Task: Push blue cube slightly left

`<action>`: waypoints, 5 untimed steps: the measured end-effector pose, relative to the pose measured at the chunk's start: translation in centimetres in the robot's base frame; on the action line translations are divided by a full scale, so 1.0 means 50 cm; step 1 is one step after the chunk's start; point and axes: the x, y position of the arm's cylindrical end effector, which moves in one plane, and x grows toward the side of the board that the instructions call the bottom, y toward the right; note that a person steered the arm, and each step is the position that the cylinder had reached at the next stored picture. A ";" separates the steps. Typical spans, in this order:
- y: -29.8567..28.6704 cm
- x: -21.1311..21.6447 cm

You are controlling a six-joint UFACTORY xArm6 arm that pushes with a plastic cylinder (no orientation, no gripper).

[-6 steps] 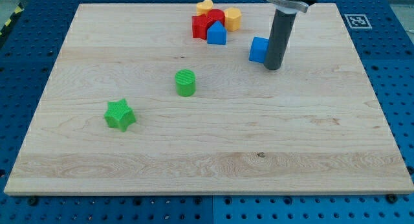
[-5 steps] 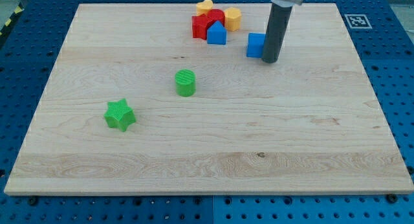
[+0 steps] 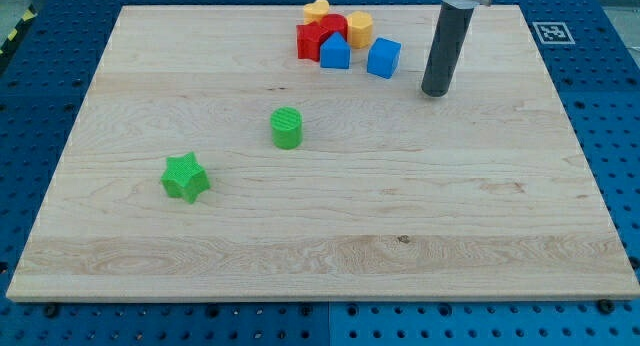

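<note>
While end effector (image 3: pixel 434 92), plain rod with nothing to spread or pinch, stands clear, blue cube (image 3: pixel 383 58) sits up-left. Risk: further push jams it into blue house block (image 3: pixel 335 52) cluster.

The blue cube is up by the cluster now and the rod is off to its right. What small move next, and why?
Probably none toward the blue cube: I would ease my tip a touch further right and stop. The cube already sits left of my tip with a gap between them, close beside the blue house-shaped block and the yellow block. Another push would likely shove it into that cluster.
</note>
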 end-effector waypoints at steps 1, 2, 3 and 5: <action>-0.004 -0.028; -0.028 -0.077; -0.051 -0.100; -0.074 -0.099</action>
